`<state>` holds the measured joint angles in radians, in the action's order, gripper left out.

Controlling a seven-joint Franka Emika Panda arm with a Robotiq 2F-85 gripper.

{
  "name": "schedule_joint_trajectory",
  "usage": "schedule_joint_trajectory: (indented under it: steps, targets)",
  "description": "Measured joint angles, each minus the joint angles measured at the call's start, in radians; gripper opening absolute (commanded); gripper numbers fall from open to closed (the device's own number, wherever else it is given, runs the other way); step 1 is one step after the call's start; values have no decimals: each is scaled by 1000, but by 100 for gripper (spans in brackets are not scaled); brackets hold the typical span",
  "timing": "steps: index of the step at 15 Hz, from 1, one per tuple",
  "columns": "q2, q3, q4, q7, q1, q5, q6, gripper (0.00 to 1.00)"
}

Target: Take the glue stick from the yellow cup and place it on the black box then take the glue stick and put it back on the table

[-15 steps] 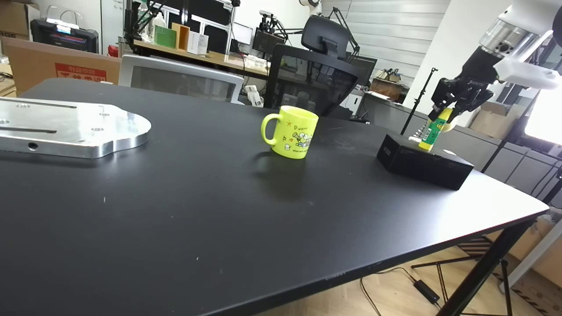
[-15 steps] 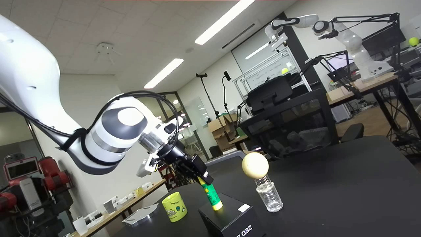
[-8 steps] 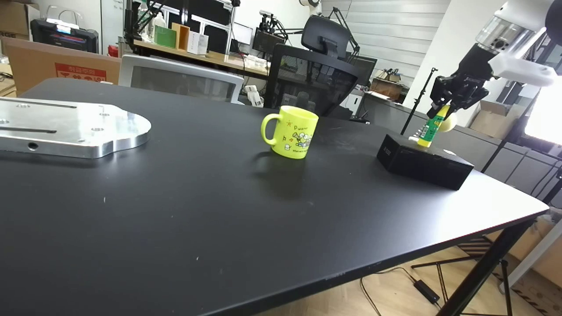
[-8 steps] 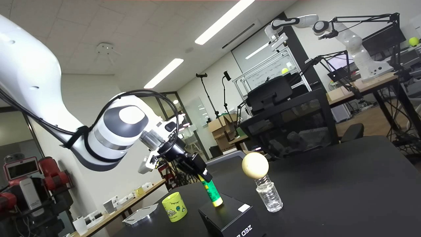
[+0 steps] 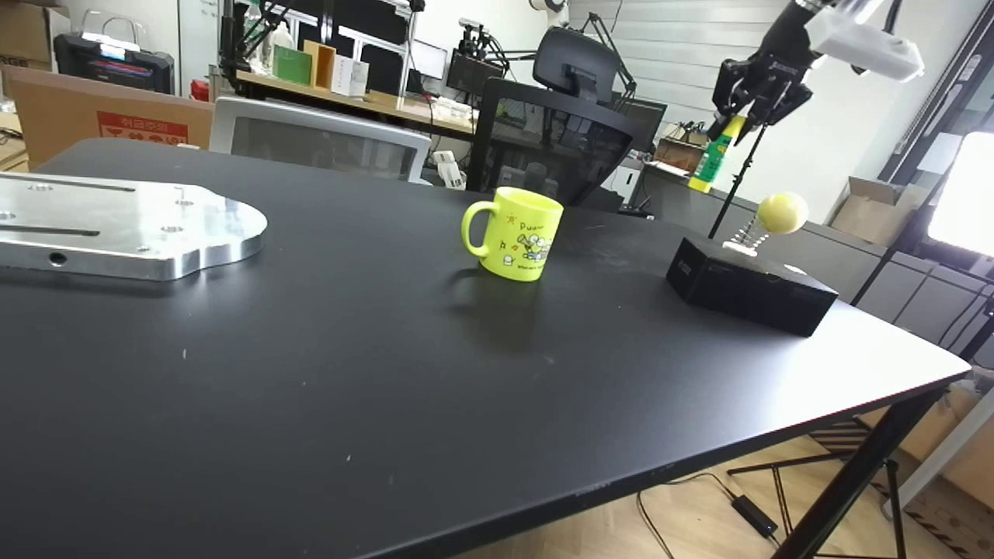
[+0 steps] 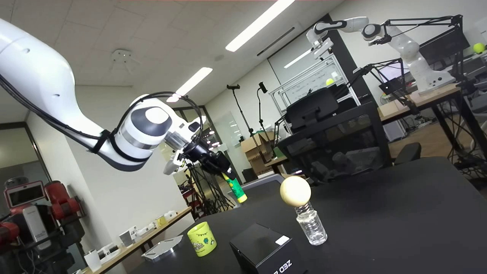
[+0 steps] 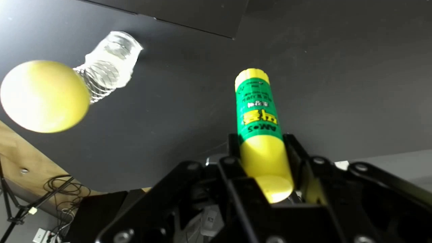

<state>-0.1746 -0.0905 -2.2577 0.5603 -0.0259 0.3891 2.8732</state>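
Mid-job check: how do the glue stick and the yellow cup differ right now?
The glue stick is a slim cylinder; the yellow cup is wider, with a side handle. The glue stick is held in the air between the jaws; the yellow cup stands on the table. The glue stick wears a green label; the yellow cup carries printed drawings. Both show bright yellow.

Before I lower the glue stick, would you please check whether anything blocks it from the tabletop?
Nothing visible does: the gripper holds the glue stick above the black tabletop; the spring-mounted yellow ball and black ZED box stand to one side.
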Motion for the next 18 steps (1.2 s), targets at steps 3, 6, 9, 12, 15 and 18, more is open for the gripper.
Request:
schedule_joint_trajectory:
  steps: [3, 6, 9, 12, 15, 18]
  targets:
    - [-8, 57, 80, -2, -40, -24, -75, 10]
    - [-18, 101, 132, -11, -106, -43, -127, 10]
    - [-30, 120, 152, -13, -181, -36, -155, 35]
    - [-35, 123, 156, -16, -208, -36, -180, 35]
    - [-36, 120, 160, -28, -203, -36, -181, 35]
    - [-37, 120, 161, -31, -202, -37, -181, 10]
